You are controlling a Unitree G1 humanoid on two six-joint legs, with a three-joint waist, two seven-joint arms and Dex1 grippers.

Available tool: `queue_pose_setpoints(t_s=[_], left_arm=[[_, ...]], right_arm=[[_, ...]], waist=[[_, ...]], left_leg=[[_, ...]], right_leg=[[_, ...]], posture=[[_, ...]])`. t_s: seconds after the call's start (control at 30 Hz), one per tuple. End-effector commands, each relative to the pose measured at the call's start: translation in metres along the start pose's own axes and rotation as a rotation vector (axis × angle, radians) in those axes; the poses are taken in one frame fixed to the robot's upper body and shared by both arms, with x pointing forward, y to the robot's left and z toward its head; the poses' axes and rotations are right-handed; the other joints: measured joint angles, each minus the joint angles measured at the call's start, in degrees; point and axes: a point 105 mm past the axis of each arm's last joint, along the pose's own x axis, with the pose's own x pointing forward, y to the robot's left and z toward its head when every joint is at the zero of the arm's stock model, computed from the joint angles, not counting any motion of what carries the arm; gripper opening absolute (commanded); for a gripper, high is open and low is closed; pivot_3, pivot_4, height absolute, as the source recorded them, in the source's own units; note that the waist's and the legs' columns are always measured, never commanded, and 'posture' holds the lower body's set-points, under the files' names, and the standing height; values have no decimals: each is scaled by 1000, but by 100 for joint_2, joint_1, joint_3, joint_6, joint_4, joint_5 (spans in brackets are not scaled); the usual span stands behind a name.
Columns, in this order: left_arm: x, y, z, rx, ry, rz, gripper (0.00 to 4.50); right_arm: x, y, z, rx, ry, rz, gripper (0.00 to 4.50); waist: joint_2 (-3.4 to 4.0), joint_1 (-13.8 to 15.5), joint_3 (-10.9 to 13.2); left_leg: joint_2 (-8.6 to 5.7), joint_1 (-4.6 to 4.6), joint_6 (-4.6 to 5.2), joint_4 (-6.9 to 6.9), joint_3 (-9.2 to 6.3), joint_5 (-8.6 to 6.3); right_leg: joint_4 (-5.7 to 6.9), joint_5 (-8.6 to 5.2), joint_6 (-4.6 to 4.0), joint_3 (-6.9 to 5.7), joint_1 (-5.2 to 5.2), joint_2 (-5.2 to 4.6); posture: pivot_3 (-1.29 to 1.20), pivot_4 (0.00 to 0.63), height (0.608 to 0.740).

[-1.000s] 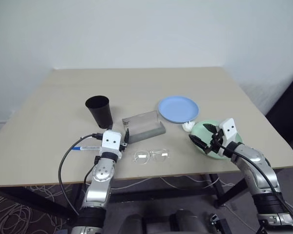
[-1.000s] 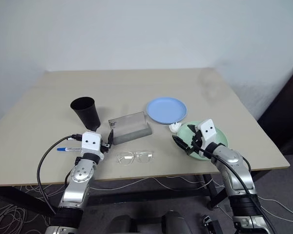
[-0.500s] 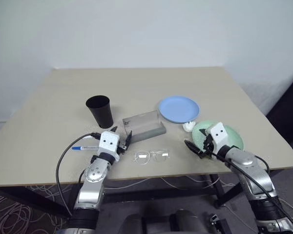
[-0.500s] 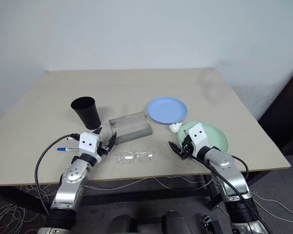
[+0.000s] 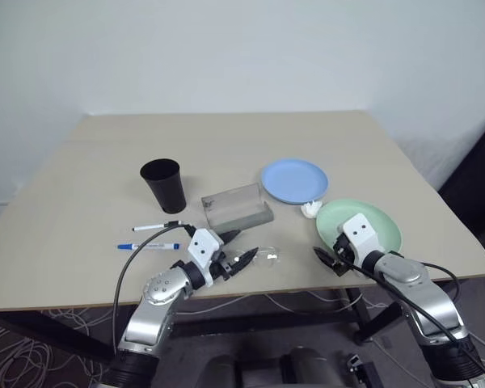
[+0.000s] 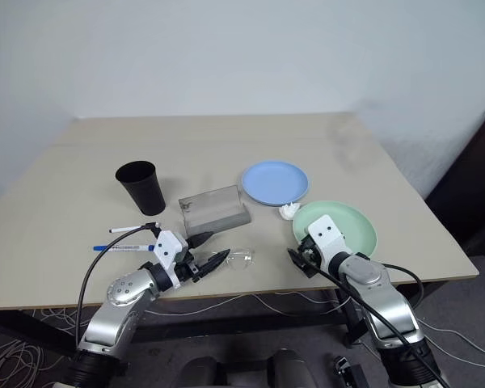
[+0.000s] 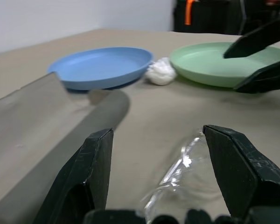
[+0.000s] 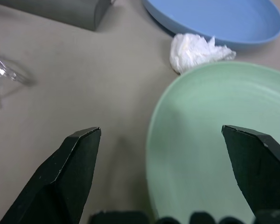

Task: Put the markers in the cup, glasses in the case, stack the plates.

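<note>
On the table [image 5: 226,137], from the left: two markers [image 5: 149,246] lie flat and apart, the black-capped one behind the blue-capped one. The black cup [image 5: 164,184] stands upright just behind them, with neither marker in it. The left gripper [image 5: 236,260] has its jaws well apart, empty, straddling the near end of the glasses [image 7: 177,179], which lie on the table. The grey case [image 5: 237,207] sits open directly behind them. The blue plate [image 5: 294,179] lies beyond; a white tissue wad [image 5: 310,209] rests between it and the green plate [image 5: 372,223], the plates unstacked. The right gripper [image 5: 330,260] is spread wide, empty, at the green plate's near-left rim.
</note>
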Motion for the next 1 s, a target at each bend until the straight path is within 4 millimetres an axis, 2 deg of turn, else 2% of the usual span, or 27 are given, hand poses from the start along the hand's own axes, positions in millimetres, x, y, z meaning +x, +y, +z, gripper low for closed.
queue_pose_setpoints(t_s=[0.03, 0.13, 0.33, 0.57, 0.8, 1.0], left_arm=[[2, -7, 13, 27, -36, -44, 3219], [2, -9, 13, 32, -34, -45, 3219], [4, -10, 12, 32, -30, -42, 3257], [5, -8, 12, 35, -29, -29, 3257], [7, -6, 12, 42, -29, -22, 3257], [6, -4, 11, 50, -25, -16, 3257]], right_arm=[[-6, -5, 13, -43, -23, -37, 4500], [-7, -5, 12, -44, -10, -32, 4500], [-5, -4, 11, -38, 1, -27, 2580], [-3, -9, 6, -30, 23, -49, 31], [-2, -15, -1, -27, 45, -83, 31], [-3, -26, 13, -106, -19, -151, 31]], waist=[[0, 0, 0], [0, 0, 0], [0, 1, 1], [0, 2, 1], [-2, 6, 1], [-1, 5, 1]], left_leg=[[0, 0, 0, 0, 0, 0], [0, -1, 0, 0, 0, 0], [0, -1, 0, 0, -1, 0], [0, -1, 0, 0, -1, 0], [-1, -1, 0, 0, -4, 0], [-3, -2, 1, 0, -2, 0]], right_leg=[[-1, 0, 0, 0, 0, 0], [-1, 0, 1, 0, -1, 1], [-2, 0, 1, 0, 0, 0], [-2, 0, 1, 0, 0, 0], [-4, -1, 1, -3, 2, -1], [-6, -1, 1, -2, 2, -2]], posture=[[0, 0, 740], [0, 0, 740], [0, 0, 740], [0, 0, 740], [0, 0, 740], [0, 0, 740]])
